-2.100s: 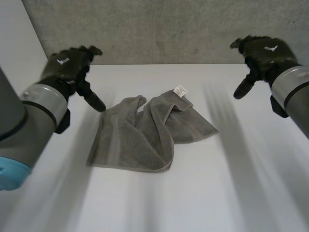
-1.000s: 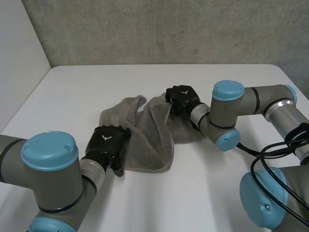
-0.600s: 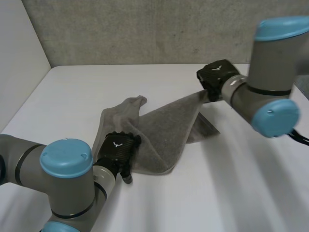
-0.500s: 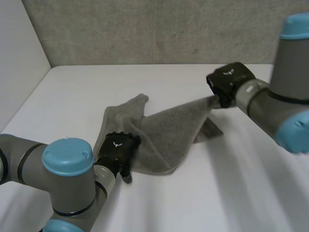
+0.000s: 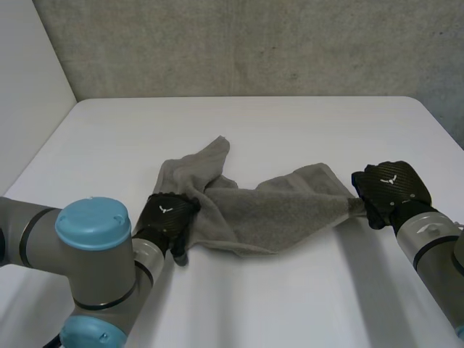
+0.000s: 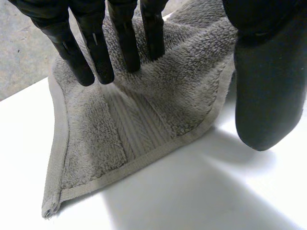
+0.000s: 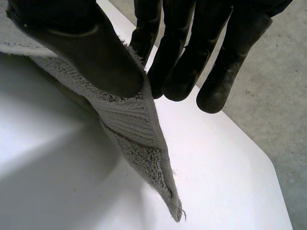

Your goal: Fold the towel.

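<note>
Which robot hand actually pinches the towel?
The right robot hand: thumb and fingers clamp a towel corner. The left robot hand just presses straight fingers on it.

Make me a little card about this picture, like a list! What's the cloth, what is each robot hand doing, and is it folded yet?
Cloth: grey towel, rumpled and pulled out long
Where: on the white table
Left hand: open, straight fingers pressing the towel down near one corner, thumb off the cloth
Right hand: pinching the far corner of the towel against its thumb, holding that corner up off the table
Folded yet: no, not neatly
</note>
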Controlling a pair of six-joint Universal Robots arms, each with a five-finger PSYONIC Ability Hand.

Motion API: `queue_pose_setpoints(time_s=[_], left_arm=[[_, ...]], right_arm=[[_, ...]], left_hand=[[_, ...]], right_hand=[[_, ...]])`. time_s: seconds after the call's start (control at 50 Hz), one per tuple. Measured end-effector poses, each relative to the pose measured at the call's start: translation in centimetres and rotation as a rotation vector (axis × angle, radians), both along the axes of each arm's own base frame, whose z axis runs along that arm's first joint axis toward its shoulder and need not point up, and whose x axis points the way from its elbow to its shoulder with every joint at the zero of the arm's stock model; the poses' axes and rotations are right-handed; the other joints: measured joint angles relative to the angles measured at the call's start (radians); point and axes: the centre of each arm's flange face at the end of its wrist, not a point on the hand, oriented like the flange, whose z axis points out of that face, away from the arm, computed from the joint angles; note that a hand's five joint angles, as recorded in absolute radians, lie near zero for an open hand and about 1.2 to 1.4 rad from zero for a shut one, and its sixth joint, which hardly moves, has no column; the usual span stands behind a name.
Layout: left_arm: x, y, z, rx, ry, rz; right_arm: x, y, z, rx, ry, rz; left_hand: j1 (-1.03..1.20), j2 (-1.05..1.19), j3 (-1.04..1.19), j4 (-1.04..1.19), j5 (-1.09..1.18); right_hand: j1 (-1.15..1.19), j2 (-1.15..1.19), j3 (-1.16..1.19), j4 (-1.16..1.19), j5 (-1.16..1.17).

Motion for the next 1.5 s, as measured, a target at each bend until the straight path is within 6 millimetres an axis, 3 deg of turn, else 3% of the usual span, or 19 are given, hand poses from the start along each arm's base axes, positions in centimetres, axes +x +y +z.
queue_pose_setpoints(time_s=[0.36, 0.76, 0.92, 1.04, 1.14, 1.22, 1.28, 1.32, 1.34, 1.5], left_arm=[[-0.1, -1.9, -0.9, -0.002, 0.003, 0.026], [-0.1, -3.0, -1.2, -0.029, 0.019, 0.042], [0.0, -3.1, -1.2, -0.029, 0.02, 0.049], [0.5, -3.6, -0.7, -0.039, 0.026, 0.067], [1.7, -4.5, 1.4, -0.083, 0.051, 0.107], [2.6, -5.0, 3.8, -0.134, 0.079, 0.134], [3.2, -4.9, 6.5, -0.19, 0.11, 0.147], [3.5, -4.7, 8.5, -0.235, 0.135, 0.15], [3.8, -4.2, 10.5, -0.277, 0.159, 0.147], [4.9, 0.0, 20.0, -0.451, 0.265, 0.051]], right_arm=[[-0.1, 0.0, -0.5, 0.016, -0.009, 0.013], [0.0, -0.1, -0.9, 0.01, -0.009, 0.015], [0.0, -0.1, -1.1, 0.015, -0.007, 0.016], [0.0, -0.2, -1.0, 0.013, -0.006, 0.014], [-0.3, -0.6, -0.2, -0.014, -0.013, 0.003], [-0.7, -1.0, 2.3, -0.089, -0.031, -0.015], [-1.1, -1.0, 5.3, -0.177, -0.051, -0.03], [-1.4, -0.8, 7.3, -0.229, -0.062, -0.037], [-1.6, -0.5, 9.2, -0.266, -0.07, -0.039], [-1.7, 2.1, 16.1, -0.291, -0.072, 0.046]], left_hand=[[0.169, 0.183, 0.18, 0.178, 0.169], [0.587, 0.591, 0.588, 0.587, 0.571], [0.894, 0.901, 0.915, 0.909, 0.897], [0.946, 1.013, 1.066, 1.045, 1.008], [0.95, 1.021, 1.069, 1.045, 1.009], [0.951, 1.04, 1.07, 1.045, 1.017], [0.961, 1.041, 1.07, 1.045, 1.027], [0.962, 1.041, 1.071, 1.045, 1.028], [0.967, 1.041, 1.072, 1.045, 1.029], [0.977, 1.042, 1.073, 1.045, 1.034]], right_hand=[[0.0, 0.0, 0.0, 0.0, 0.0], [0.0, 0.0, 0.0, 0.0, 0.0], [0.0, 0.0, 0.0, 0.0, 0.0], [0.0, 0.0, 0.0, 0.0, 0.0], [0.0, 0.0, 0.0, 0.0, 0.0], [0.0, 0.01, 0.0, 0.0, 0.0], [0.0, 0.011, 0.0, 0.0, 0.0], [0.0, 0.013, 0.0, 0.0, 0.0], [0.0, 0.018, 0.0, 0.0, 0.0], [0.0, 0.026, 0.005, 0.0, 0.006]])
